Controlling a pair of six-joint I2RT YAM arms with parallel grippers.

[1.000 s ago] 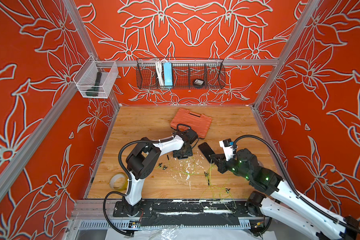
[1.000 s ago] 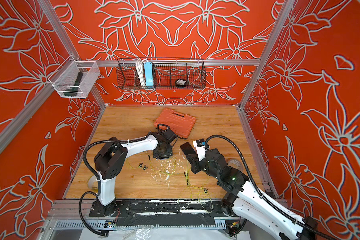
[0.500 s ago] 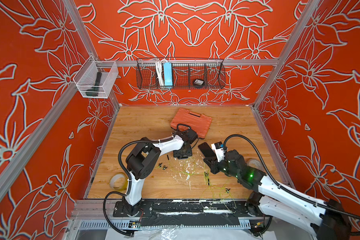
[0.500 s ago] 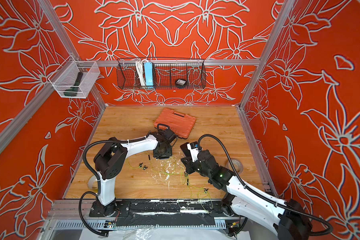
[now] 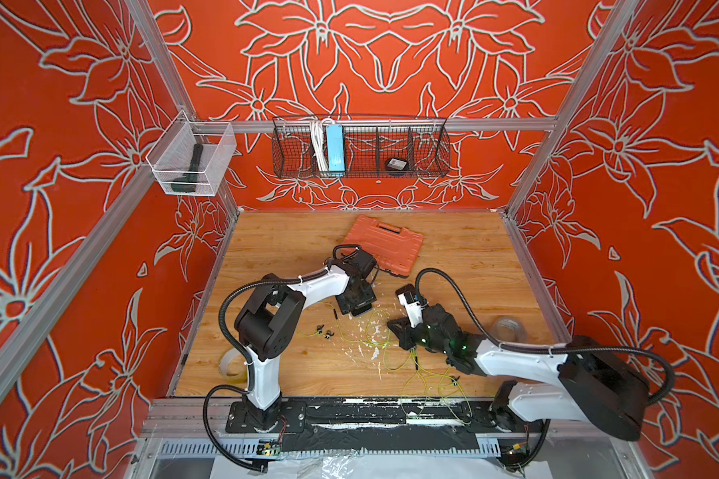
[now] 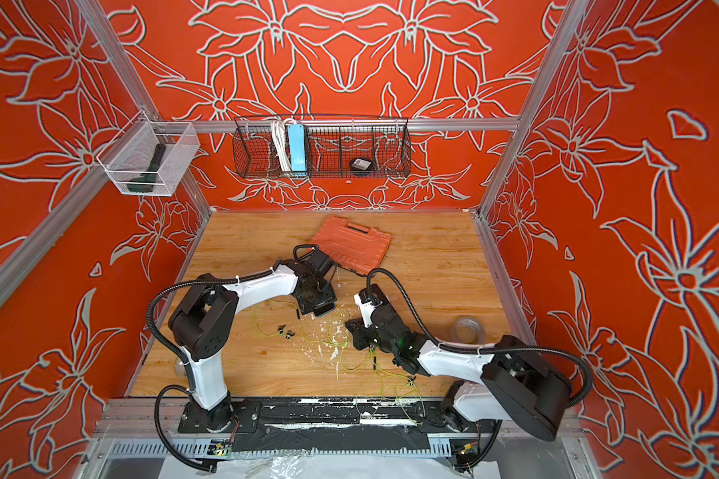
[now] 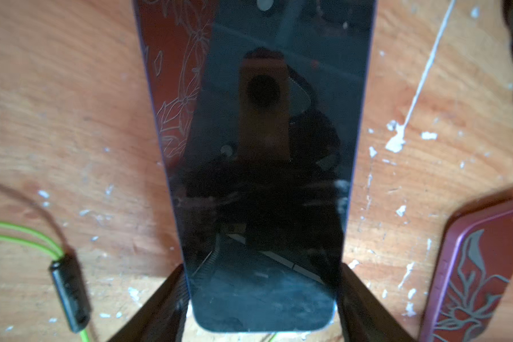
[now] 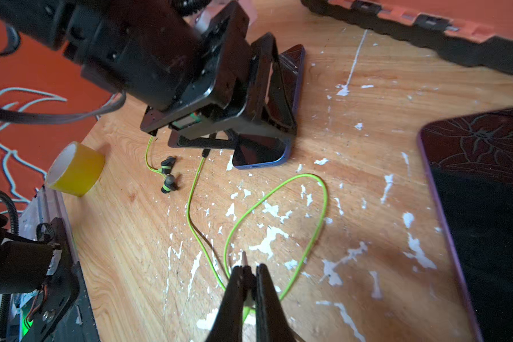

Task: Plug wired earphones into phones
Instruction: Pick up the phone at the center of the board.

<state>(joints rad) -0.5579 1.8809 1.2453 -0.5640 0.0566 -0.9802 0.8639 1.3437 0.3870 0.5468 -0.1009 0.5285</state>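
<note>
Orange flowered walls (image 5: 349, 62) box in a wooden surface (image 5: 291, 249) flecked with white paint. We judge the step in hand to be carrying a plug to its socket. Our left pincer (image 7: 262, 284) pinches a phone (image 7: 261, 177) across its width near one end, the phone held tilted off the surface. Our right pincer (image 8: 249, 274) is pressed together on the plug (image 8: 243, 258) of one set of wired earphones (image 8: 323, 201), its metal tip poking out ahead, well apart from that phone's end edge. A second phone (image 8: 486, 222) lies beside the right pincer, with no cable in it that we can see. Next we would need to line the tip up with the socket, which we cannot make out, and push straight in while the left pincer braces the phone.
</note>
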